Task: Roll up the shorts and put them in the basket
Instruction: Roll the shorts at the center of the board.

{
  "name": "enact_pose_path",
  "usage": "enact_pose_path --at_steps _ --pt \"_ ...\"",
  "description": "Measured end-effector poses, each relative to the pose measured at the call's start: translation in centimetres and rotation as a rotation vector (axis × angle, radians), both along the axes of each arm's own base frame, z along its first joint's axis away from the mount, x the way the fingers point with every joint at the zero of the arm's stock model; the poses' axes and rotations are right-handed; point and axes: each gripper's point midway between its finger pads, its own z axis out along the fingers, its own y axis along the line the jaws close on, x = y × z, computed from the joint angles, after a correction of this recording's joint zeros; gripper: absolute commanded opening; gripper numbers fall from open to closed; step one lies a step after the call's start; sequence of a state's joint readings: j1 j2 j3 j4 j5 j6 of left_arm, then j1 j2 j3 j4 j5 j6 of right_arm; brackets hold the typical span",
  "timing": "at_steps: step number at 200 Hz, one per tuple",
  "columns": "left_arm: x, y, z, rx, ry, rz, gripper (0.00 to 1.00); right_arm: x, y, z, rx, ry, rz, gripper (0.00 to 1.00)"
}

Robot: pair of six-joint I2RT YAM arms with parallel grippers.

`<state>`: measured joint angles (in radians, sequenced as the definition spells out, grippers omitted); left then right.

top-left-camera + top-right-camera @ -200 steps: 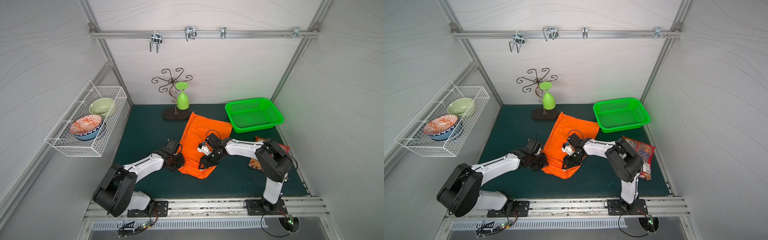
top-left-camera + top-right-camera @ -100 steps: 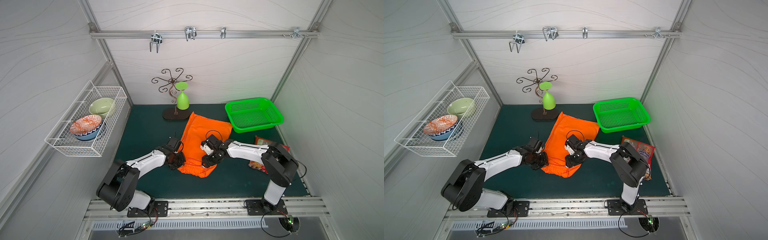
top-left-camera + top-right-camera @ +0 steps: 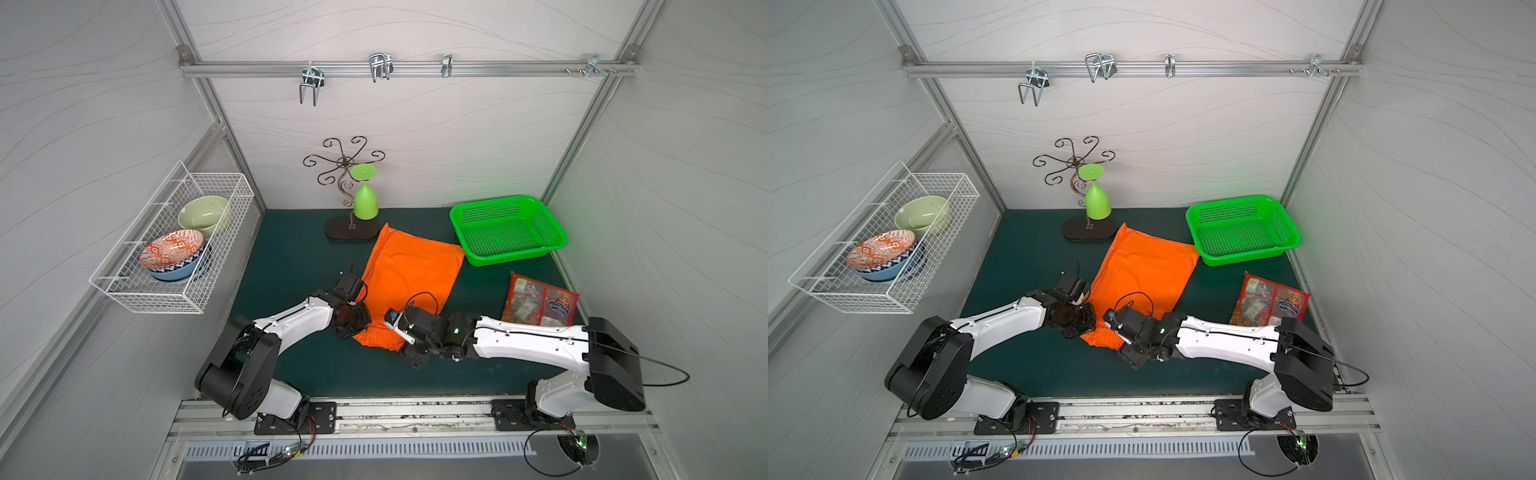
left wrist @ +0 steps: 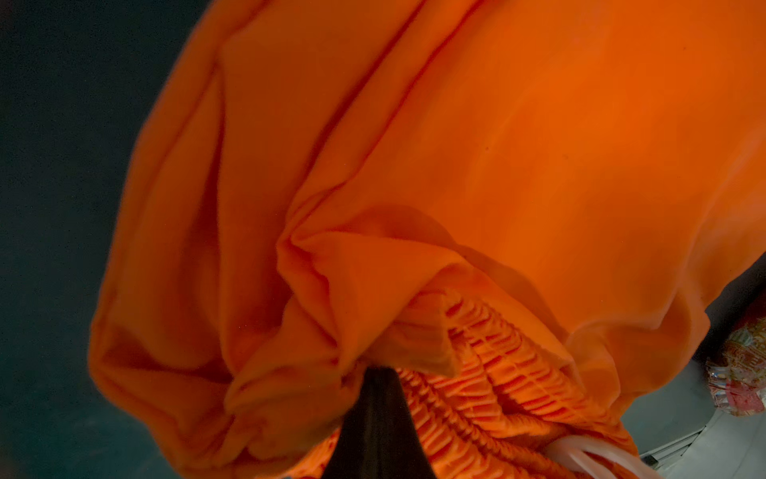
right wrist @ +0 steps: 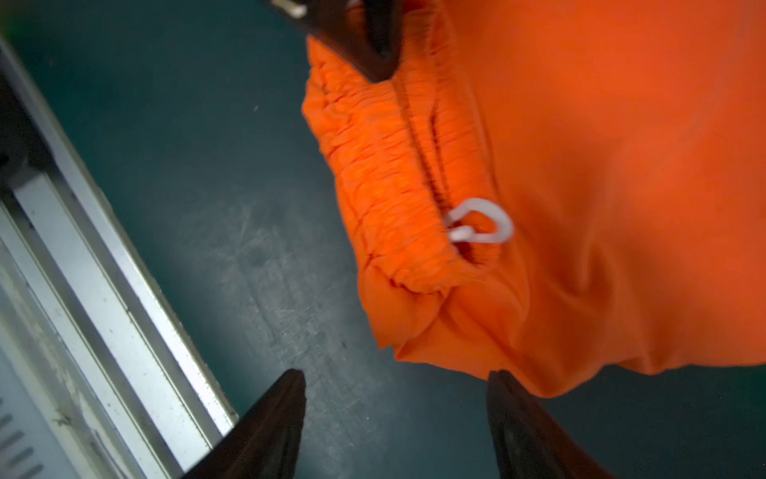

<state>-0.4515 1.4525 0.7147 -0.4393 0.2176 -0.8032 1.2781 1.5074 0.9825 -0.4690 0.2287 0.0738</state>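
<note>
The orange shorts [image 3: 411, 270] [image 3: 1144, 270] lie flat on the dark green mat, with the gathered waistband [image 5: 389, 174] at the near end. My left gripper [image 3: 359, 326] [image 3: 1088, 322] is shut on the waistband's left corner, where its dark tip [image 4: 379, 371] sinks into bunched cloth [image 4: 497, 166]. My right gripper [image 3: 409, 358] [image 3: 1133, 357] [image 5: 396, 377] stands open just off the waistband's right corner, with only bare mat between its fingers [image 5: 286, 398]. A white drawstring loop [image 5: 481, 224] pokes out of the waistband.
A green plastic basket [image 3: 507, 232] stands at the back right. A snack packet [image 3: 540, 301] lies by the right wall. A metal stand with a green glass [image 3: 353, 199] is behind the shorts. A wire basket [image 3: 174, 245] of bowls hangs left. The front rail [image 5: 103, 290] is near my right gripper.
My right gripper has opened, let go of the waistband and risen and turned. The left gripper still holds its corner, hardly moved.
</note>
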Motion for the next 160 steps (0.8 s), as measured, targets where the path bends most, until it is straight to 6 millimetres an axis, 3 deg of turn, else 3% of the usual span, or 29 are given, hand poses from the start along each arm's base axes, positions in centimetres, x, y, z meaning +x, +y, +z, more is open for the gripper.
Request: enact_pose_path --at_steps 52,84,136,160 --pt "0.0 0.0 0.0 0.001 0.004 -0.004 0.02 -1.9 2.2 -3.9 -0.154 -0.19 0.281 0.74" --pt "0.0 0.0 0.0 -0.001 0.005 -0.003 0.01 -1.4 3.4 -4.2 -0.184 -0.306 0.375 0.74" --pt "0.0 0.0 -0.1 -0.006 0.011 -0.002 0.01 0.1 5.5 -2.8 -0.149 -0.457 0.437 0.73" --pt "0.0 -0.1 -0.1 -0.008 0.013 -0.002 0.01 0.6 5.4 -4.3 -0.175 -0.441 0.45 0.73"
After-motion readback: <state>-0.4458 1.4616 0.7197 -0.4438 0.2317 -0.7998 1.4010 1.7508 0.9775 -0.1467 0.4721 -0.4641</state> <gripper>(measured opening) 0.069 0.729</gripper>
